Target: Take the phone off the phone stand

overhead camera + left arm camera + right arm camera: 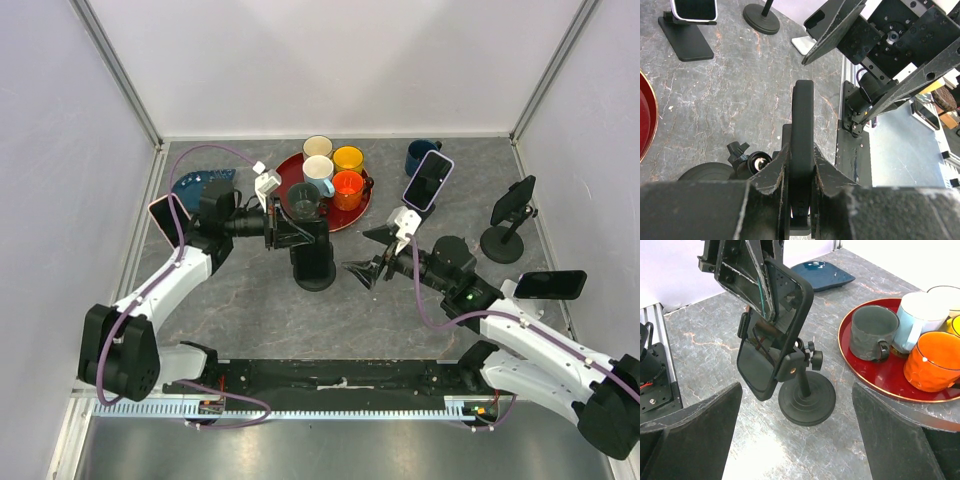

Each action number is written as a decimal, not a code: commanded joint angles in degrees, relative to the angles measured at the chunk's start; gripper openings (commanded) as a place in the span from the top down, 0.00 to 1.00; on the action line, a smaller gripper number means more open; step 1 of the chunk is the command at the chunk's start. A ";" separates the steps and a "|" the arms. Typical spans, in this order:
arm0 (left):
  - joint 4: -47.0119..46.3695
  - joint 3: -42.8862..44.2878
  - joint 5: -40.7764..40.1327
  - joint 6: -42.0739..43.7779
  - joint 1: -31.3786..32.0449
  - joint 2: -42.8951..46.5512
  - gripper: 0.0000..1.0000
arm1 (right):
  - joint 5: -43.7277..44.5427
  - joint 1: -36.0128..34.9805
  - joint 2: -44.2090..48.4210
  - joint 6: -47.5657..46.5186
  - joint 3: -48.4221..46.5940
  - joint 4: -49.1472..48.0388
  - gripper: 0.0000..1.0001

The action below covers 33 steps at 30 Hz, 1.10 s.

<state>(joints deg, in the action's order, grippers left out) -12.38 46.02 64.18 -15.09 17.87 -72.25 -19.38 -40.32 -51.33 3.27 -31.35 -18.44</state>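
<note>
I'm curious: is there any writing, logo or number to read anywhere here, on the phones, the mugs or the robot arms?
No text can be read in any view.
phone in the black stand: dark, no lettering shows.
mugs on the red tray: plain, unmarked.
blue dish: faint light marks, too small to read.

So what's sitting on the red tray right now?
Five mugs stand on the red tray: grey mug, pale blue mug, orange mug, yellow mug, white mug. The tray surface beneath them is covered.
</note>
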 commanded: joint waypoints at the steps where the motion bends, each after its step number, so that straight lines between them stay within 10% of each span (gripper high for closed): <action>1: 0.07 4.25 2.70 2.61 -0.82 -1.75 0.85 | 2.41 0.06 0.18 1.74 1.03 -3.36 0.02; 21: 5.33 8.64 -4.31 0.06 -2.22 -1.15 0.42 | 3.73 0.06 -0.79 2.62 4.81 -5.30 0.02; 28: 17.81 9.27 -40.46 -10.29 -0.12 11.74 0.23 | 5.92 0.06 -0.35 2.27 6.21 -6.00 0.02; 33: 26.77 9.69 -76.37 -13.30 17.87 19.95 0.19 | 7.86 0.06 -0.96 2.09 7.09 -6.79 0.02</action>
<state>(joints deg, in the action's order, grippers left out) 5.65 53.41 21.45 -23.81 24.23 -57.04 -13.54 -40.32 -52.60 5.76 -25.02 -22.06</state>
